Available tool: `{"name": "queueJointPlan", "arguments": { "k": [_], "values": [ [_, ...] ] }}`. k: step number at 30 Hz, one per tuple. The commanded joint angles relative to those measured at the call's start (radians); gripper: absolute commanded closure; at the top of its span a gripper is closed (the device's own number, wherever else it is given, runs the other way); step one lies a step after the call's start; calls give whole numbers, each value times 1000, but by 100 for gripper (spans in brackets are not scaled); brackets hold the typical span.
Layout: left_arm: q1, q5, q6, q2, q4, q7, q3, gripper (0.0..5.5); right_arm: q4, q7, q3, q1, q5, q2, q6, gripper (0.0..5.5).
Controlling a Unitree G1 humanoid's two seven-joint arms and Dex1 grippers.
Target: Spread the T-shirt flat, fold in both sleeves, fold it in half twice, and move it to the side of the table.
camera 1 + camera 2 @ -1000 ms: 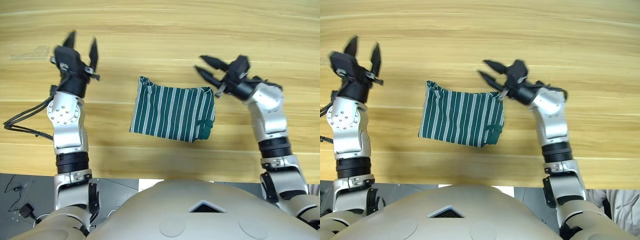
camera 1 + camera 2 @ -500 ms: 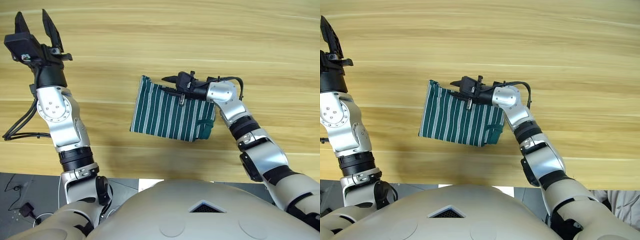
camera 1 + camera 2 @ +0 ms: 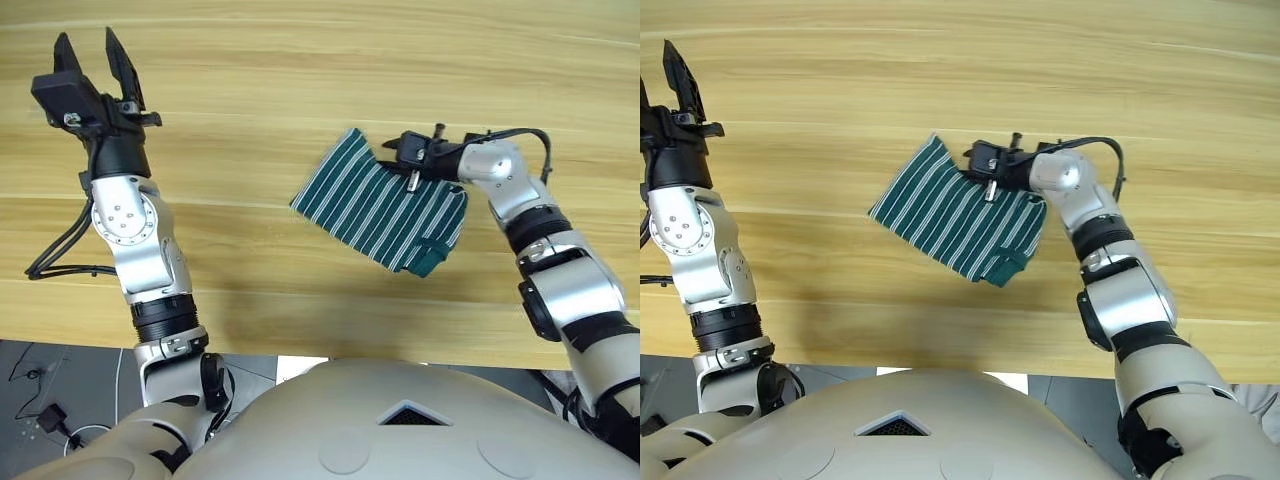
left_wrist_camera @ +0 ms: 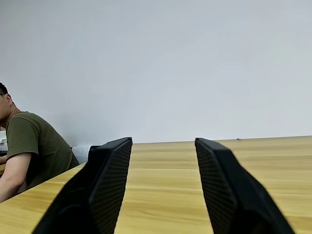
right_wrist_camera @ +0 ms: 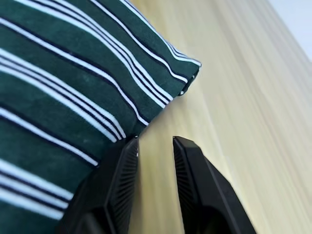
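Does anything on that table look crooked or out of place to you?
The folded striped T-shirt lies askew, its edges slanting across the table's wood grain instead of lining up with it. The right pincer touches its edge. Nothing looks spilled or damaged.

T-shirt (image 3: 385, 212) has been swung from square-on to a diagonal lie and shifted toward the robot's right. Right gripper (image 3: 400, 150) has been brought from beside the shirt's right edge, across its far edge, then drawn back right; its fingers, part open before, are still at the same small gap. Left gripper (image 3: 90, 58) has been carried outward, away from the shirt.
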Motion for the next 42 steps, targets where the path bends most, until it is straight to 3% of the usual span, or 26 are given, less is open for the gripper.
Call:
{"name": "queueJointPlan", "arguments": {
  "k": [1, 6, 16, 19, 20, 25, 30, 32, 38, 42],
  "values": [
    [23, -2, 12, -8, -23, 0, 3, 310, 120, -89, -92, 87, 4, -142, 44, 416],
    [46, 8, 0, -43, -17, 5, -20, 310, 229, -253, -249, 131, 82, -223, 37, 416],
    [30, 11, -33, -68, 46, -6, -50, 310, 227, -365, -379, 121, 138, -178, -52, 416],
    [15, 34, -55, -80, 39, 0, -80, 310, 62, -461, -470, 118, 199, -174, -176, 416],
    [5, 46, -62, -81, 18, -7, -101, 310, -96, -481, -487, 138, 212, -166, -191, 416],
    [-53, 21, -21, -83, -73, -34, -145, 310, -636, -577, -461, 221, 81, -129, -117, 416],
    [-90, 92, -30, -131, 82, -19, -225, 310, -598, -705, -367, 334, 163, 236, -127, 416],
    [-88, 147, -85, -150, 134, -15, -279, 310, -542, -744, -355, 368, 162, 327, -176, 416],
    [15, 251, -248, -176, 127, 41, -329, 310, -552, -778, -428, 420, 180, 341, -278, 416],
    [23, 275, -287, -192, 122, 66, -339, 310, -557, -762, -415, 447, 157, 343, -295, 416]
  ]
}}
